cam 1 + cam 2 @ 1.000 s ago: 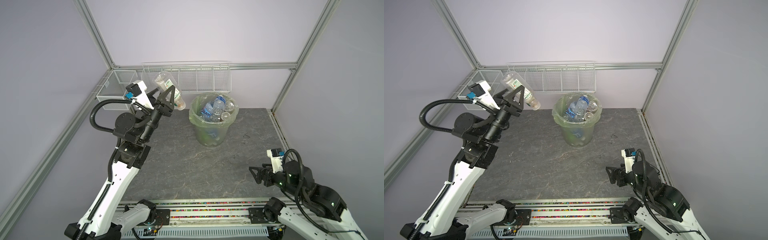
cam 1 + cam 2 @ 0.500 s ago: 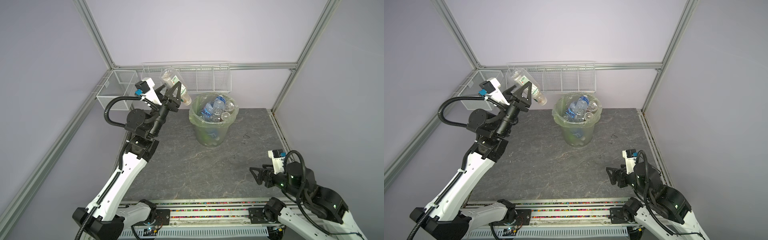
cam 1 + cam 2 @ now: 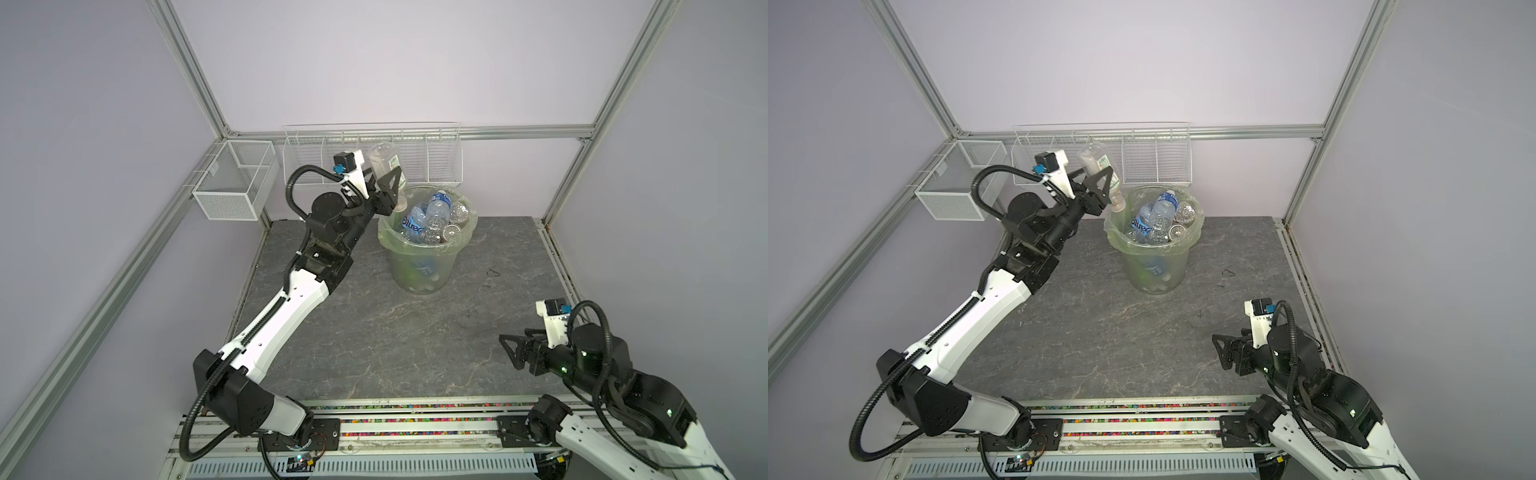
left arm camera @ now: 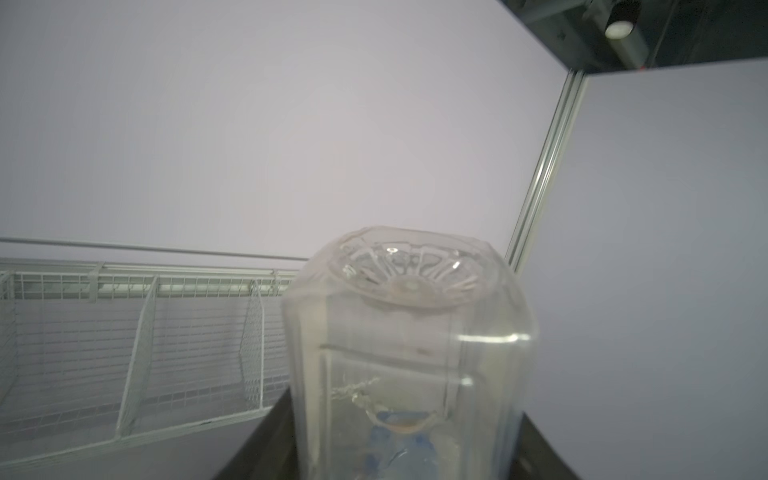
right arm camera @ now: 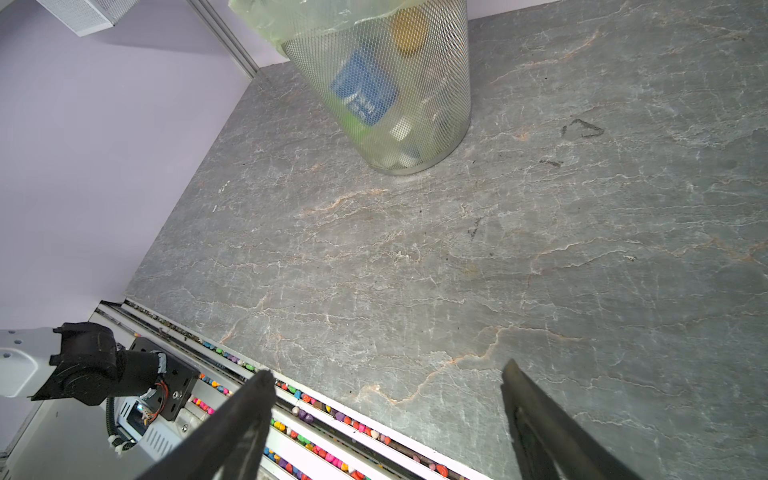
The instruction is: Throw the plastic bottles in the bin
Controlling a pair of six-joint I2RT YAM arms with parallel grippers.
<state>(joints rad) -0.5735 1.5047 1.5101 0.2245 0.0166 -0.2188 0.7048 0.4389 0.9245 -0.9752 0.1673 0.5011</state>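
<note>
A clear plastic bottle hangs cap-down over the near-left rim of the bin. It sits between the fingers of my left gripper. In the left wrist view the bottle looks blurred, its base toward the camera. The dark jaws of that gripper grip it on either side. Several bottles fill the pale green bin to the rim. My right gripper hovers open and empty, low near the front right corner. The bin shows ahead of it.
A white wire rack hangs on the back wall just behind the bin. A white mesh basket is fixed to the left frame. The grey stone-patterned table ends at the front rail.
My left arm has swung right, carrying the bottle from beside the bin to over its left rim, tipping it cap-down. Its jaws still hold the bottle. The right arm has stayed put.
</note>
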